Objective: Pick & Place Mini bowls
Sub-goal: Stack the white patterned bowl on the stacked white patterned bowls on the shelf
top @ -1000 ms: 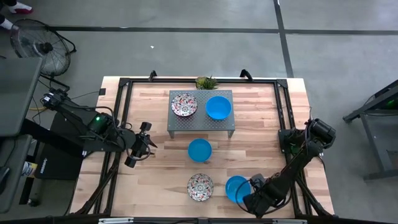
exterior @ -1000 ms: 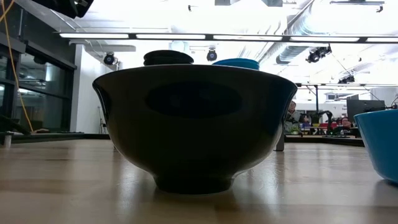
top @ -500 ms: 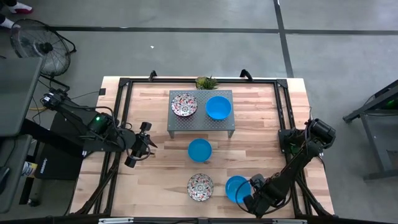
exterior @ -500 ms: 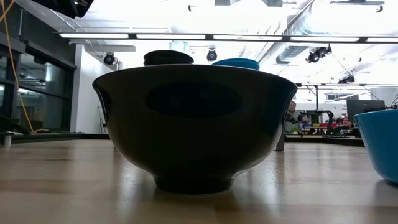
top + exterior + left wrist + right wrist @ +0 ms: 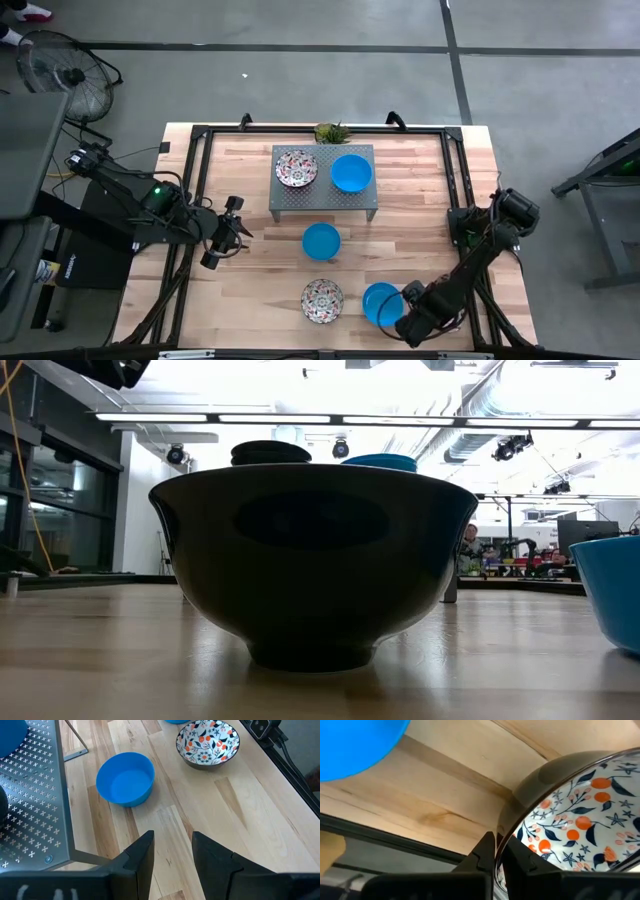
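The right hand (image 5: 400,322), bottom right, is closing at a floral bowl's (image 5: 570,825) rim. The blue bowl (image 5: 379,301) sits just left; the left hand (image 5: 236,228) waits released.

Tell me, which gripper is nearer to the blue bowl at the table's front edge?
The right gripper sits right beside that blue bowl. The left gripper hangs far away, over the table's left side.

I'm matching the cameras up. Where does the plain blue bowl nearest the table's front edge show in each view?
High view: the plain blue bowl sits near the front edge, right of centre.
Low view: cut off at the picture's right edge.
Left wrist view: a sliver at the picture's top edge.
Right wrist view: the picture's upper left corner.
Shared landmark: the floral-patterned bowl beside it.
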Controlling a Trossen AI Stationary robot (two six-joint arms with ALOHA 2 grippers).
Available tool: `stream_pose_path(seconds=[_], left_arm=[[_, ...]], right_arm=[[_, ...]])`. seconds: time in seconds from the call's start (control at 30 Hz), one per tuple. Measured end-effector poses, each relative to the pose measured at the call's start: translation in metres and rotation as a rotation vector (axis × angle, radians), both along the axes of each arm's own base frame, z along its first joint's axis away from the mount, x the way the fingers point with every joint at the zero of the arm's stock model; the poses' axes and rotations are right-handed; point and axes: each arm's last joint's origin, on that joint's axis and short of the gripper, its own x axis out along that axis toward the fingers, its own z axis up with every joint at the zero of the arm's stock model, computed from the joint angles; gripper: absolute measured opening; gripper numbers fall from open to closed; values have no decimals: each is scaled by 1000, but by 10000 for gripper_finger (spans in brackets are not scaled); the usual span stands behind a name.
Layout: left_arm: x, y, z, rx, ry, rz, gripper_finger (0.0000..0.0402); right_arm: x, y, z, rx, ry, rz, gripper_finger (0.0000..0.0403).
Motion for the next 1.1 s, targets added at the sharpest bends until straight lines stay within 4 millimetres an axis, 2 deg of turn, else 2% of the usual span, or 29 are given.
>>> stream_pose_path(seconds=[0.27,0.6,0.83,1.1], left_arm=[[0,0,0,2,0,-1,129],[1,0,1,3,-11,5,129],[5,-2,6,-3,-83,-17,129],[11,-4,8,38,-137,-24,129]], right_arm=[[4,-11,16,3,-41,117,0],[13,-28,66,-33,-43,308,0],[31,-48,103,-73,-130,547,0],[65,-89,131,-129,-280,785,0]])
